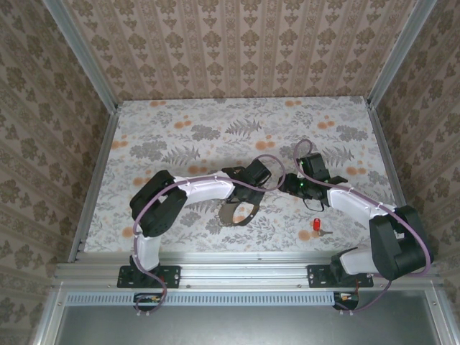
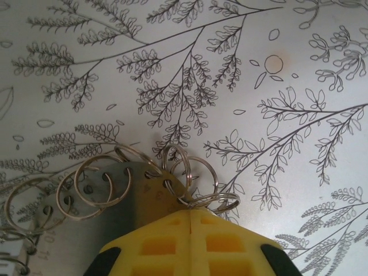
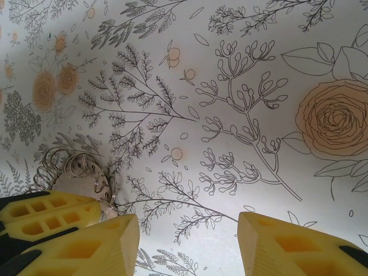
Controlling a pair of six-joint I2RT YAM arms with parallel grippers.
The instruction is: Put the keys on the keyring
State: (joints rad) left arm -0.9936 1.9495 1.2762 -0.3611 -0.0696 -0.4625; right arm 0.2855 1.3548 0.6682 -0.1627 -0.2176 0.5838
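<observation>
The keyring (image 1: 227, 215) is a dark brown band looped into an oval, lying under my left forearm. In the left wrist view its band (image 2: 123, 195) carries several silvery split rings (image 2: 192, 172). My left gripper (image 2: 190, 211) is shut, and its yellow fingertips pinch the band's end where a ring (image 2: 221, 202) sits. My right gripper (image 3: 188, 230) stands open just to the right, over bare table, with nothing between its fingers. It sees the left fingers (image 3: 43, 210) and the rings (image 3: 77, 167) at its lower left. The red-headed key (image 1: 316, 225) lies alone on the table near the front edge.
The flower-patterned table (image 1: 180, 136) is walled on three sides. A metal rail (image 1: 237, 262) runs along the front, close to the key. Both wrists (image 1: 284, 178) meet near the middle of the table.
</observation>
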